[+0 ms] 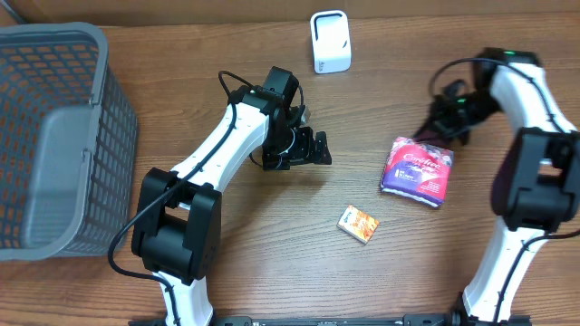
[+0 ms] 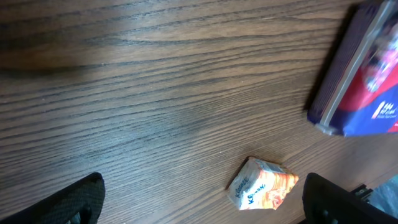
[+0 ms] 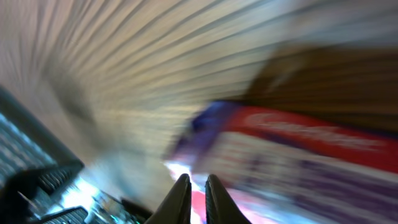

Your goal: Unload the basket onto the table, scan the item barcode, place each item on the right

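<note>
A purple and red packet (image 1: 417, 169) is tipped, its far edge raised, right of the table's middle. A small orange Kleenex pack (image 1: 359, 224) lies nearer the front. The white scanner (image 1: 330, 41) stands at the back. My left gripper (image 1: 313, 147) hangs open left of both items; in the left wrist view its gripper (image 2: 205, 202) has the Kleenex pack (image 2: 262, 185) close to its right finger, and the purple packet (image 2: 367, 68) shows at the upper right. My right gripper (image 1: 444, 122) is just behind the packet's far edge. In the blurred right wrist view the gripper (image 3: 198, 186) is shut, nothing showing between the tips, with the packet (image 3: 298, 155) beyond.
A grey mesh basket (image 1: 54, 136) fills the left side of the table. Both arm bases stand at the front edge, the left (image 1: 177, 226) and the right (image 1: 530, 181).
</note>
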You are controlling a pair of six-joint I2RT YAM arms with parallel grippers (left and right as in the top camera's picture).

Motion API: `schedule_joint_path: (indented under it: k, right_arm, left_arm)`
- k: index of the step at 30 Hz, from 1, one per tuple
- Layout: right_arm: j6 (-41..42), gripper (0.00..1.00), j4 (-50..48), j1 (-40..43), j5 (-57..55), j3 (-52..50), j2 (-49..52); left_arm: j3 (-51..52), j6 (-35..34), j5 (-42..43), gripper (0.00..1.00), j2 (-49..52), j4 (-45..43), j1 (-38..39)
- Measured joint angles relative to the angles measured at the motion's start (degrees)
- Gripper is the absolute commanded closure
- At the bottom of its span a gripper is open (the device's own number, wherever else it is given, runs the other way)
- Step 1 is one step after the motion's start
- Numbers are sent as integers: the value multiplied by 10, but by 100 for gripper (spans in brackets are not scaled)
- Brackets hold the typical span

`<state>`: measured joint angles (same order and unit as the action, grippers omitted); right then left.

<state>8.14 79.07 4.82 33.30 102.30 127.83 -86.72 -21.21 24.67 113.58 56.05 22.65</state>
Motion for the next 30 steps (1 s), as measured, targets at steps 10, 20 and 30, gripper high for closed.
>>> schedule_joint_path:
  k: [10, 20, 30]
  right_arm:
    - [-7, 96, 41, -43, -54, 26, -2]
    - [87, 96, 33, 106, -216, 35, -86]
    - [103, 96, -52, 101, -215, -112, -92]
  left_arm:
    - [0, -11, 0, 6, 0, 2, 3]
    - [0, -11, 0, 5, 0, -14, 3]
    - [0, -16, 2, 22, 0, -21, 3]
